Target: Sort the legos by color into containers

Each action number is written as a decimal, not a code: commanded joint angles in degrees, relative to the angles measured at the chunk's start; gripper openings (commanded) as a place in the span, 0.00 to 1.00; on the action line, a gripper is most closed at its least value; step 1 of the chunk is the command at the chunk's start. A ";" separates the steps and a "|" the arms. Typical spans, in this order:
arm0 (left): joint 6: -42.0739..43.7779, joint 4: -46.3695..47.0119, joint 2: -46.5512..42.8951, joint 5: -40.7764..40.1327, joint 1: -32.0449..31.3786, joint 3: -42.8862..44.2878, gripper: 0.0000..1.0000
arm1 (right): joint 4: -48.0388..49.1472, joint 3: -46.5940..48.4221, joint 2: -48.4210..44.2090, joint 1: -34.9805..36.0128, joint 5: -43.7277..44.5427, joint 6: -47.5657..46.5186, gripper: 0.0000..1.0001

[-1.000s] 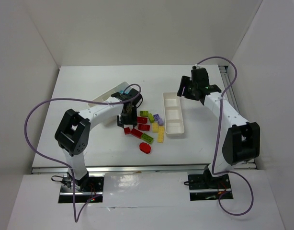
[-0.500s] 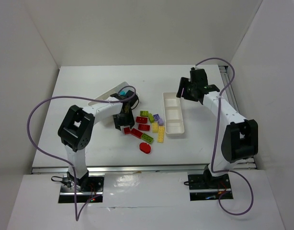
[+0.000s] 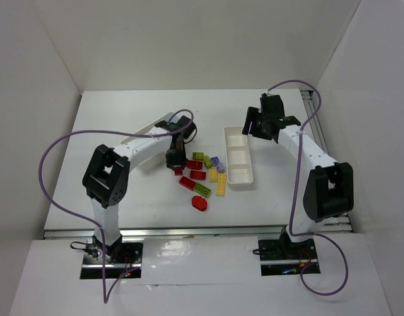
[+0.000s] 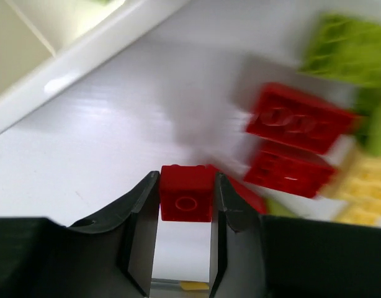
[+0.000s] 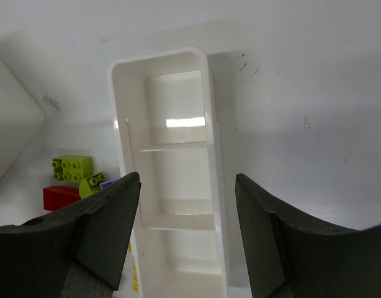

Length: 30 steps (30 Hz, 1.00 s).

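My left gripper is shut on a small red brick at its fingertips, at the left edge of the lego pile. Whether the brick touches the table I cannot tell. The pile holds red bricks, lime green ones, yellow ones, lilac ones and a flat red oval. Red bricks lie just ahead in the left wrist view. My right gripper is open and empty above the far end of the narrow white tray, whose compartments are empty.
The wider white tray lies behind the left arm, partly hidden; its rim shows at the top left of the left wrist view. Lilac cables loop over both arms. White walls stand on three sides of the table.
My left wrist has turned and shifted slightly toward the far side, and the small red brick has moved with it away from the near-left of the pile. The right arm has barely moved.
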 commanded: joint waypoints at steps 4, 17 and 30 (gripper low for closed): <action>4.38 -6.52 -3.71 -5.83 2.33 14.66 0.26 | -0.57 2.64 0.67 0.21 0.17 -0.65 0.70; 6.84 -4.25 -6.44 -6.27 22.11 12.13 0.26 | -1.09 2.64 0.14 0.21 0.70 -0.65 0.70; 10.00 -1.52 -7.05 -6.88 18.00 11.33 0.83 | -1.09 3.16 0.67 0.21 1.22 -0.65 0.70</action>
